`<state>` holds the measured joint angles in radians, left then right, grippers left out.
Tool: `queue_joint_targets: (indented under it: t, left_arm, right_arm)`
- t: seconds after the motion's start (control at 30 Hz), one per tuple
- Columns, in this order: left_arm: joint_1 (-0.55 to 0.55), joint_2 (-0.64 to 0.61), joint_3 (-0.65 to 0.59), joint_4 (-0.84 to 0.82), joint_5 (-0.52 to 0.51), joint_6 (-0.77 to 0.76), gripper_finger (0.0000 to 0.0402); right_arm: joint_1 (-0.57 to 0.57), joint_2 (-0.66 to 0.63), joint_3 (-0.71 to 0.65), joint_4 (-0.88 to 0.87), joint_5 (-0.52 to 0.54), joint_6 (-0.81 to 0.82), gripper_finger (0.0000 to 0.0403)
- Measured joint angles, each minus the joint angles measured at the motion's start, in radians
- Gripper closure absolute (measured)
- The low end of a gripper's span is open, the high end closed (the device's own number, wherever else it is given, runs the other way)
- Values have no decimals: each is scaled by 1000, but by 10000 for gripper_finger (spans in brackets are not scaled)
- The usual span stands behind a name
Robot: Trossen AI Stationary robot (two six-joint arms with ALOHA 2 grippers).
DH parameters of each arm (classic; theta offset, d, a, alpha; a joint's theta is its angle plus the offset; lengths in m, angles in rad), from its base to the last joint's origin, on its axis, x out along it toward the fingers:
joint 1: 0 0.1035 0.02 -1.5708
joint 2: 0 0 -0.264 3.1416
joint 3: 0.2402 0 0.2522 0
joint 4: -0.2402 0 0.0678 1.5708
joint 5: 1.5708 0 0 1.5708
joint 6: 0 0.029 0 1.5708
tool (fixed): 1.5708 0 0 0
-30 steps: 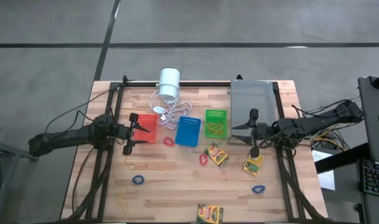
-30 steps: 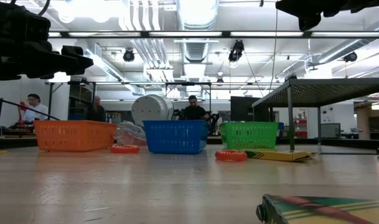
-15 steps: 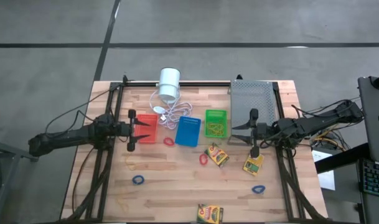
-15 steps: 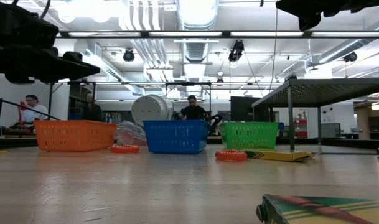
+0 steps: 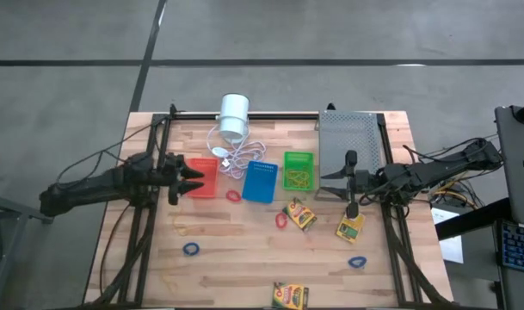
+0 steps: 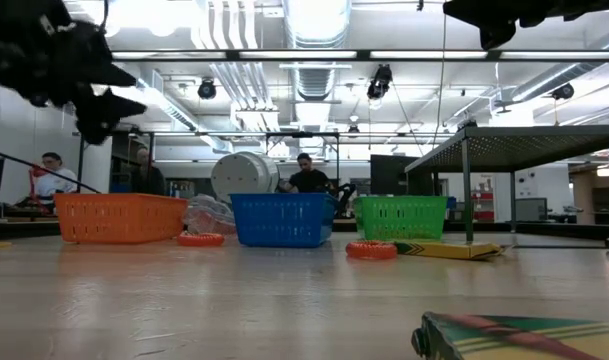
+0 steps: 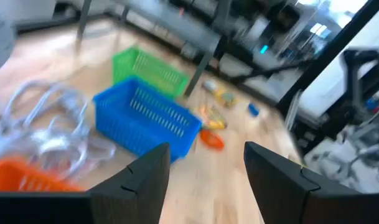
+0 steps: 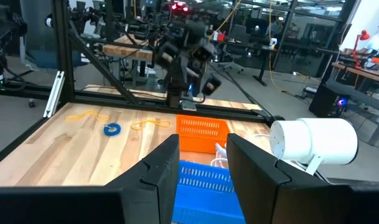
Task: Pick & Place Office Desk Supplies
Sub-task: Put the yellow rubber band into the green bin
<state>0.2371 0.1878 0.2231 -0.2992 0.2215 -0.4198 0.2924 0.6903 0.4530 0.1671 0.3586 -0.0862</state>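
Note:
Three baskets stand in a row on the table: red-orange [image 5: 203, 176], blue [image 5: 262, 182] and green [image 5: 298, 170]. Crayon boxes lie at mid-table [image 5: 299, 214], to the right [image 5: 350, 228] and at the near edge [image 5: 290, 295]. Red rubber bands [image 5: 233, 195] [image 5: 281, 220] and blue ones [image 5: 190, 249] [image 5: 356, 261] lie flat on the wood. My left gripper [image 5: 189, 179] [image 7: 205, 180] hovers open, raised, at the red-orange basket's left end. My right gripper [image 5: 348, 185] [image 8: 203, 171] hangs open above the table, right of the green basket. Neither has anything between its fingers.
A white cylinder [image 5: 234, 116] with a coiled white cord [image 5: 231, 157] lies at the far edge, behind the baskets. A grey perforated tray [image 5: 351, 142] stands on legs at the far right. People sit in the room beyond the table [image 6: 309, 175].
My left gripper has risen and rolled about its own axis, shifting slightly toward the table's far edge; its fingers stay apart. My right gripper has kept still. Nothing on the table has moved.

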Motion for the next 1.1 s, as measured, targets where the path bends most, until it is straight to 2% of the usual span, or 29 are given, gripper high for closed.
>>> queue_joint_targets:
  t: [0.07,0.2,0.43,0.63,0.83,1.0,1.1]
  left_arm:
    - [-11,20,79,-134,-42,-11,192]
    - [-53,103,195,-263,-138,-100,192]
    - [-194,363,276,-402,-229,-307,192]
    - [-371,564,429,-626,-324,-593,192]
    - [-676,739,602,-877,-455,-1033,192]
    - [-903,893,626,-977,-530,-1434,192]
    - [-943,967,614,-976,-519,-1533,192]
  right_arm:
    - [0,0,0,0,0,3,278]
    - [0,0,0,-1,0,0,284]
    - [0,0,0,-1,0,0,285]
    - [0,0,0,-1,0,1,277]
    - [0,0,0,-1,0,4,273]
    - [0,0,0,-1,0,3,280]
    - [0,0,0,-1,0,2,284]
